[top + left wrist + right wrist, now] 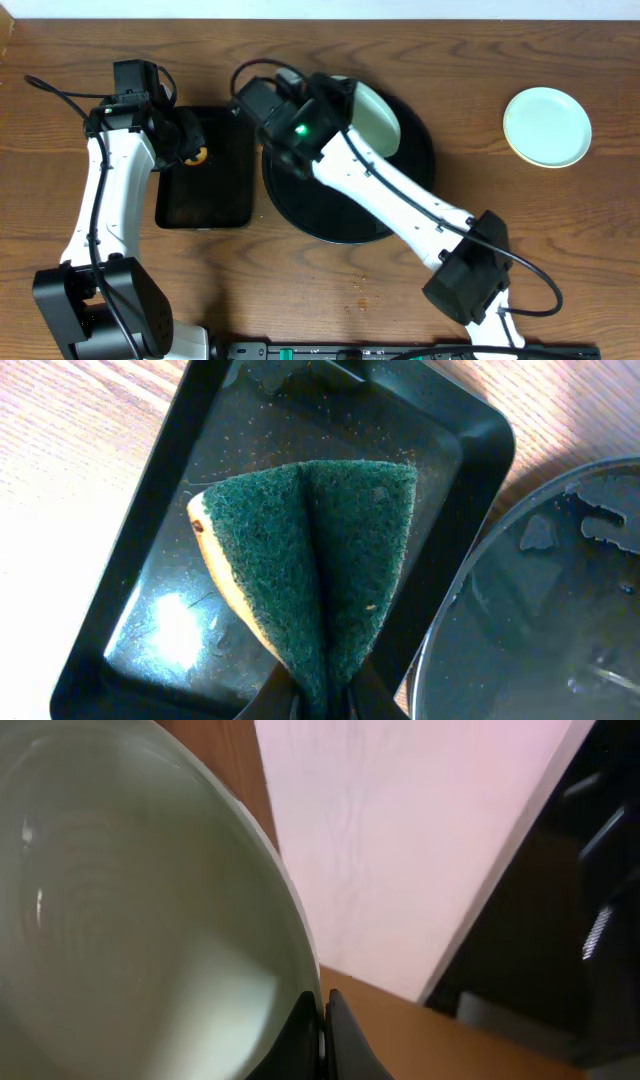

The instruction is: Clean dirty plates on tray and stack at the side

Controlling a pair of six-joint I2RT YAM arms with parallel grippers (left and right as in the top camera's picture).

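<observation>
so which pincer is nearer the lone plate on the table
Right. Right pincer: over the round tray, gripping another plate. Left pincer: farther from the lone plate, over the rectangular tray.

The left arm [100, 205] rises from its base at the near left and reaches toward the far side, its wrist turned right. The left gripper [322, 695] points down, jaws pinched tight on a folded sponge [320, 560]. The right arm [395, 195] stretches from the near right diagonally toward the far left. The right gripper [322, 1020] is clamped on the rim of a plate [130, 920].
</observation>
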